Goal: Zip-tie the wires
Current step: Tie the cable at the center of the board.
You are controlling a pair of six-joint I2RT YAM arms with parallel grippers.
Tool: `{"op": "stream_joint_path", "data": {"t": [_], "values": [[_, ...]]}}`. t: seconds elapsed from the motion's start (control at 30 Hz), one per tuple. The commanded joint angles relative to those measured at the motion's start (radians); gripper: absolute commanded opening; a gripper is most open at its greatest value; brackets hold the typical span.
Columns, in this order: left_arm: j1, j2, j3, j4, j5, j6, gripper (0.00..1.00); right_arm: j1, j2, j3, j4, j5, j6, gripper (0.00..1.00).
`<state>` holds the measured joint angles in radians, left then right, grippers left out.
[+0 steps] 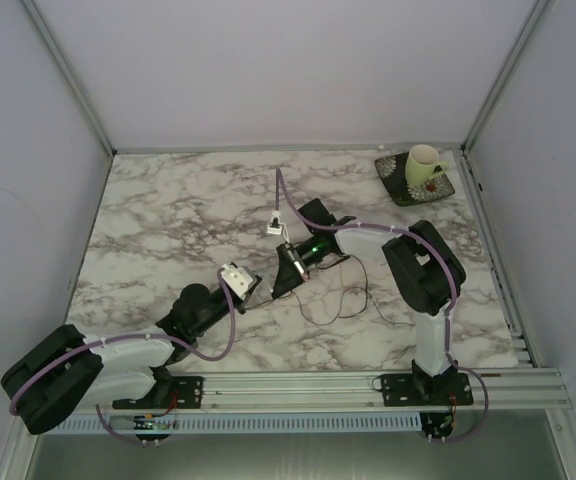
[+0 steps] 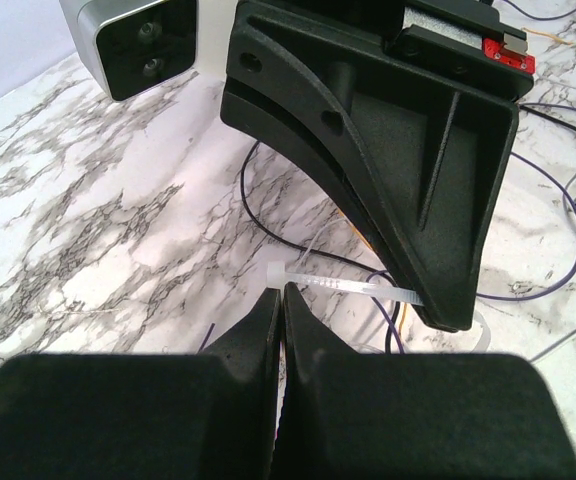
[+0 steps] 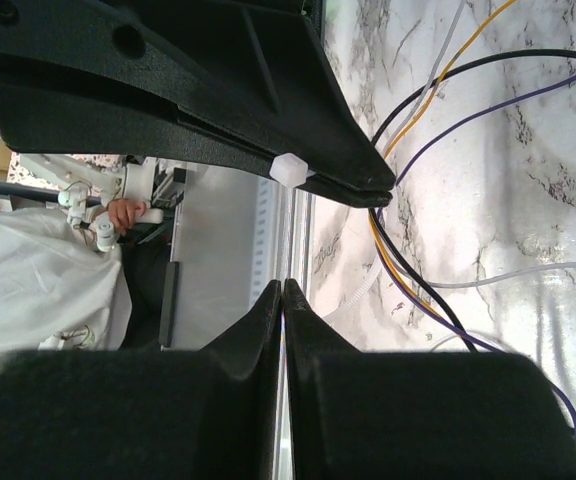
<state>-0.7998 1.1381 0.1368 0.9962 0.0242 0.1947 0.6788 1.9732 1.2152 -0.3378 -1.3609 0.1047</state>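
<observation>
Left claw pinches the zip tie head, right claw its strap; next we probably encircle the wires.

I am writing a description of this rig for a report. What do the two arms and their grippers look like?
Both the left arm and the right arm have white links with black joints. A thin purple cable runs along each. The left gripper and right gripper have matte black, wedge-shaped fingers.
</observation>
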Motion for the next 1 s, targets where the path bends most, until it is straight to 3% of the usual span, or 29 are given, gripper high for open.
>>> {"op": "stream_joint_path", "data": {"t": [0.0, 0.97], "values": [[-0.007, 0.003, 0.002, 0.008, -0.001, 0.015, 0.00, 0.006, -0.001, 0.044, -0.021, -0.043, -0.048, 0.00], [-0.018, 0.027, -0.003, 0.034, 0.008, 0.012, 0.00, 0.005, 0.056, 0.150, -0.037, -0.023, -0.017, 0.00]]}}
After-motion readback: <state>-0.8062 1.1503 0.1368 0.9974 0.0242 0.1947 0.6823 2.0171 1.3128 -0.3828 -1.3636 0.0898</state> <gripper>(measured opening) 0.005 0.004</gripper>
